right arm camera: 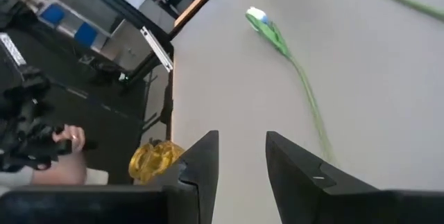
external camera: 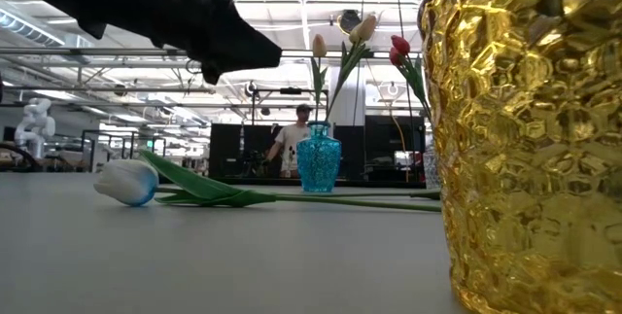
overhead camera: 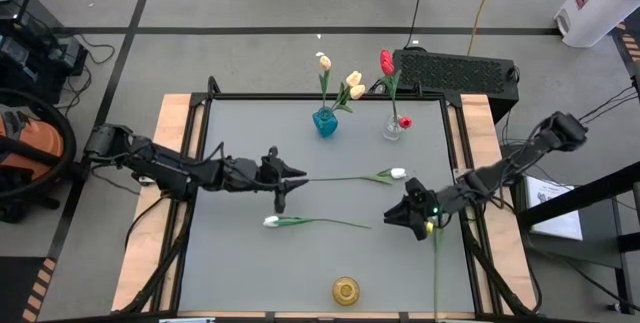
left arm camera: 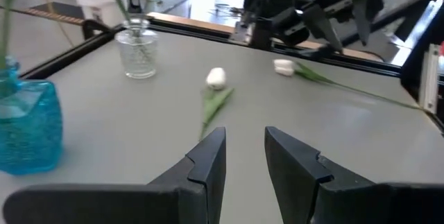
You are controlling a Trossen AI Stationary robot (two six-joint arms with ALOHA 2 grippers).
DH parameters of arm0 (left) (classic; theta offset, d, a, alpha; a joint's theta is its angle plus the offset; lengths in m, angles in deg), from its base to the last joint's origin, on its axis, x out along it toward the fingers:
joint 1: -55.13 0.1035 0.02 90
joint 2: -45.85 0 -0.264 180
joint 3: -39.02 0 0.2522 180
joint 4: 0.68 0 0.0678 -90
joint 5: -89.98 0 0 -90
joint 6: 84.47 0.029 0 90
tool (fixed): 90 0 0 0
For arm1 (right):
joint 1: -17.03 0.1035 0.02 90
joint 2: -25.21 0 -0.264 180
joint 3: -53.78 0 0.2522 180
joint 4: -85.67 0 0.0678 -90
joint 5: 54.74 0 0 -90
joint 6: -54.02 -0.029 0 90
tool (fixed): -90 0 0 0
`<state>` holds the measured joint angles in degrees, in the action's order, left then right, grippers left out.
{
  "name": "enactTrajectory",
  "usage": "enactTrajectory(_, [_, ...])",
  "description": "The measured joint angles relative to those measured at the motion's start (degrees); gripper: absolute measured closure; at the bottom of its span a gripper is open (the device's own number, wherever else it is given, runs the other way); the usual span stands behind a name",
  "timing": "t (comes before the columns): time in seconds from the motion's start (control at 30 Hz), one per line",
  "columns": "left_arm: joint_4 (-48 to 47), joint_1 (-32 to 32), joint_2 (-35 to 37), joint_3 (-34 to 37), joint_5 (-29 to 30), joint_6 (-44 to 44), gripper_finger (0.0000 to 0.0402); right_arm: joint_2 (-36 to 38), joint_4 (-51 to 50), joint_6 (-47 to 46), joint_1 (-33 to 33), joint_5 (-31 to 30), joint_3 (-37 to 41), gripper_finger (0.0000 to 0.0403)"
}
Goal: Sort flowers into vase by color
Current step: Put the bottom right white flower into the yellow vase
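Jaws of the left gripper (left arm camera: 245, 156) are seen parted with nothing between them, well above the grey tabletop (overhead camera: 240, 263) and pointed toward a white tulip (overhead camera: 398, 174) lying near the middle. The right gripper (right arm camera: 241, 156) also has its jaws apart and empty, near the right edge of the tabletop.

Three white tulips are left lying flat: that one, a second white tulip (overhead camera: 271, 222) nearer the front, with its stem running to the right, and a third by the right gripper. Cream-yellow tulips (overhead camera: 353, 84) are already standing in the blue vase (overhead camera: 325, 121), and red tulips (overhead camera: 386, 61) in the clear glass vase (overhead camera: 393, 128). A gold vase (overhead camera: 345, 290) stands at the front edge, well apart from both, and appears to hold nothing.

The flowers are judged to be very light, with a thin stem that will bend and may roll away when it is pressed. The bud looks soft and could be crushed. A hold on the stem, between the leaves and the far end, is probably best, so that the flower can be tipped upright over a narrow vase mouth.

Part of the first stem is covered by the left arm in the high view. In the low view the gold vase blocks the right side, and the dark arm hanging above is the left one. A person is seen far behind the tabletop.
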<state>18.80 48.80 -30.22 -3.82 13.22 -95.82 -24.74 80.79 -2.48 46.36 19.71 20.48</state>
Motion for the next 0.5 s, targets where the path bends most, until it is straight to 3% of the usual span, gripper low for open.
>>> enactTrajectory(0.33, [-2.82, -3.07, 0.01, 0.00, 0.18, 0.11, 0.0295, -7.48, -1.75, -5.58, 7.84, -4.80, -9.62, 0.0291])
enactTrajectory(0.5, [-3.96, -3.60, 0.02, 0.00, 0.32, 0.08, 0.0295, -13.97, -14.64, -11.30, 9.83, -5.36, -19.21, 0.0291])
